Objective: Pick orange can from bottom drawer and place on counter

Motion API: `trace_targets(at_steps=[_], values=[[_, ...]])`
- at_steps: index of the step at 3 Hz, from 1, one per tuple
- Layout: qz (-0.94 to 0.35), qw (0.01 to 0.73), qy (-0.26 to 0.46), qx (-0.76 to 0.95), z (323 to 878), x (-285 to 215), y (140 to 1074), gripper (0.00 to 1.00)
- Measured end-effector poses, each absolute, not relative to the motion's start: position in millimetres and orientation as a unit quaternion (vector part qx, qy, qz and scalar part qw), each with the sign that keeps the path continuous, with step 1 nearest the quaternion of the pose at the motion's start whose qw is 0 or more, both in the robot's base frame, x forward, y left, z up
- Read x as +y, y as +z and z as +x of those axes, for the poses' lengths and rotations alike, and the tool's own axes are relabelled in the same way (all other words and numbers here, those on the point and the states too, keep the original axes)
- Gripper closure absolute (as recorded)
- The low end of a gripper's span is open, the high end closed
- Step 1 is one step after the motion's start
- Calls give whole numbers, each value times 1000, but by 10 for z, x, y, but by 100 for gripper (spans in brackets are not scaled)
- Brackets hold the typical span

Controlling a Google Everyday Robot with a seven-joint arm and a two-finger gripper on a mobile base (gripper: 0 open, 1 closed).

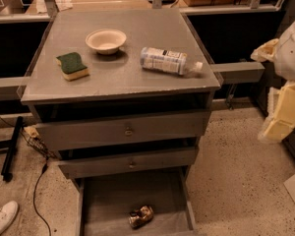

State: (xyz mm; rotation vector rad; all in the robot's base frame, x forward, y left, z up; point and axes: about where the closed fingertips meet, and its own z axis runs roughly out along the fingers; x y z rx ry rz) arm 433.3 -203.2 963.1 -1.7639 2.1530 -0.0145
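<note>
The orange can point(140, 216) lies on its side on the floor of the open bottom drawer point(108, 195), near its front. The counter point(123, 77) is the grey top of the cabinet. My gripper point(281, 116) hangs at the right edge of the view, to the right of the cabinet and higher than the counter. It is well above and to the right of the can and holds nothing that I can see.
On the counter are a white bowl point(105, 40), a green and yellow sponge point(72, 66) and a clear bottle point(168, 61) lying on its side. Two upper drawers point(128, 130) are partly pulled out. A black cable point(37, 191) and a white shoe point(1, 217) are on the floor at left.
</note>
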Motion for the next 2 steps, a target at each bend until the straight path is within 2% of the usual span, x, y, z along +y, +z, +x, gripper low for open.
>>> trace_targets(at_steps=[2], values=[[-667,204,89,711,4225,-1740,9036,0]])
